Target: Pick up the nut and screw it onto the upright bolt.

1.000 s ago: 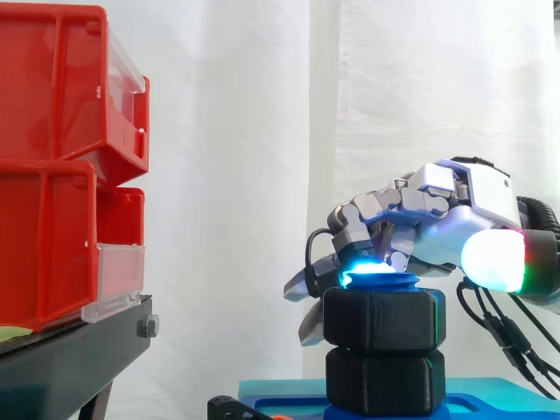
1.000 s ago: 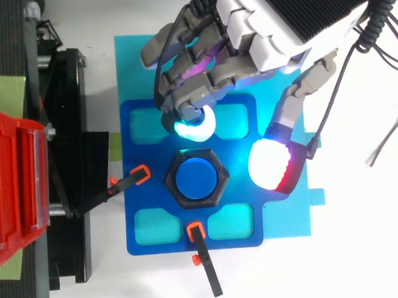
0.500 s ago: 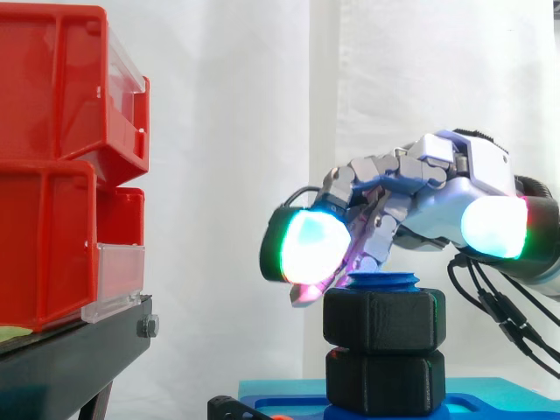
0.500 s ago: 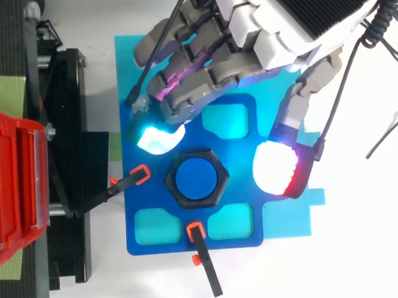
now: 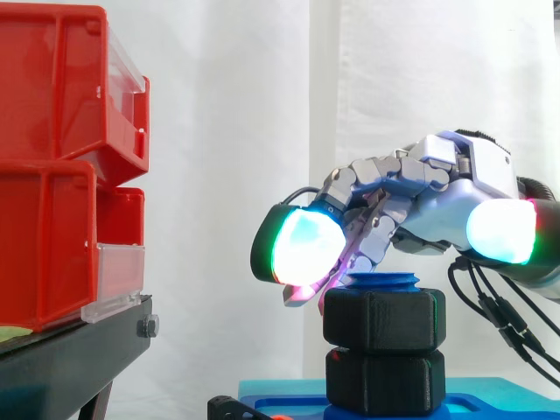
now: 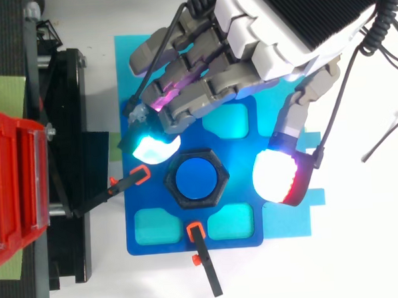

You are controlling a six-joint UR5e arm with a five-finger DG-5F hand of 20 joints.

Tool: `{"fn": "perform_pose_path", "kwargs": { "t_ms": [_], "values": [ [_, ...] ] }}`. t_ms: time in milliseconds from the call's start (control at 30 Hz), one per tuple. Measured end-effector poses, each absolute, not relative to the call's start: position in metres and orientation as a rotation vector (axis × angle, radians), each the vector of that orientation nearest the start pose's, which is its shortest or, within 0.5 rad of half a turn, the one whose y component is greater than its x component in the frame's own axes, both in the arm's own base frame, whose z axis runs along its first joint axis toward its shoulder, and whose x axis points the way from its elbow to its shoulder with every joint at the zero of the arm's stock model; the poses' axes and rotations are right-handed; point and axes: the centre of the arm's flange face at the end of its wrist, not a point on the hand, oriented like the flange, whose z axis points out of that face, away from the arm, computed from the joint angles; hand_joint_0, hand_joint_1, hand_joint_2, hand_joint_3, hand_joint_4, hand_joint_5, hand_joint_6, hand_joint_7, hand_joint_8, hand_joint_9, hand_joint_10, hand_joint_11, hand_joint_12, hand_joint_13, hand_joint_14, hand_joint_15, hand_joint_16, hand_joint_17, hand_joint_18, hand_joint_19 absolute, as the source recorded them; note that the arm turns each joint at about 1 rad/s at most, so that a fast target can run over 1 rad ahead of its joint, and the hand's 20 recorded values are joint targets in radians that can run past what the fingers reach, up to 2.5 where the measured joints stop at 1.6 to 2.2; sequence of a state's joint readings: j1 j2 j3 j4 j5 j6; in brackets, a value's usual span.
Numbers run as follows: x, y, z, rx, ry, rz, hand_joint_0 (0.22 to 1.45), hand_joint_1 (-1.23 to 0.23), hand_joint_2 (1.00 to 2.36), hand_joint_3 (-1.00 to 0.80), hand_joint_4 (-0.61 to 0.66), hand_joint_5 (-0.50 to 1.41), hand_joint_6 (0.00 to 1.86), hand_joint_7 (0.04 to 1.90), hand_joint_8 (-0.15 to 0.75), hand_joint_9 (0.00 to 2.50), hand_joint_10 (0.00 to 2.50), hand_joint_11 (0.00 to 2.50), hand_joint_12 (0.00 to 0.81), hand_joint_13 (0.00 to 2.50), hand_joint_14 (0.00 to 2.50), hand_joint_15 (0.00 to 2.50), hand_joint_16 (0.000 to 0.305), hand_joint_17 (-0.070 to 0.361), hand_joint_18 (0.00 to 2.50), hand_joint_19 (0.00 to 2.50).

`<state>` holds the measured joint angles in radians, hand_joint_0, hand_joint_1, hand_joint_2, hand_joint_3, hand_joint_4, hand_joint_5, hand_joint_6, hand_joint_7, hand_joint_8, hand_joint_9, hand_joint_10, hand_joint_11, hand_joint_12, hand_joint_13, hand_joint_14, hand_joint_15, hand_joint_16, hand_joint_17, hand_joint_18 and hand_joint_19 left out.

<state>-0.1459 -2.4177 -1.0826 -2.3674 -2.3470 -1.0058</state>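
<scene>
Arm (image 5: 546,214): we are reaching in from the side view's right edge.
Hand (image 6: 268,33): we are holding it palm down, fingers (image 6: 183,103) loosely extended, thumb (image 6: 278,177) splayed apart.

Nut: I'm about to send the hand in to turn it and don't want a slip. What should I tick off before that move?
1. The nut is on the bolt, with the bolt's top showing above it: ok.
2. The bolt stands upright in the side view: ok.
3. The hand is open and holds nothing: ok.
4. Its fingertips are apart from the nut, with the thumb on the opposite side: ok.
5. The nut is tight down on the black block beneath it: cannot tell.
</scene>
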Motion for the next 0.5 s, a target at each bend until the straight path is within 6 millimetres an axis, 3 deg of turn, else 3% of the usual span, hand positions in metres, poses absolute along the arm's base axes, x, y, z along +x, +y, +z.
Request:
{"fn": "perform_pose_path", "kwargs": {
  "t_ms": [500],
  "values": [
    [0.777, -0.177, 0.228, -0.266, 1.278, 0.813, 0.47, -0.4, 1.0, -0.5, 0.27, -0.1, 0.5, 0.63, 0.31, 0.97, 0.0, 0.0, 0.382, 0.73, 0.0, 0.0, 0.064, 0.145, 0.51, 0.0]
  ]
}}
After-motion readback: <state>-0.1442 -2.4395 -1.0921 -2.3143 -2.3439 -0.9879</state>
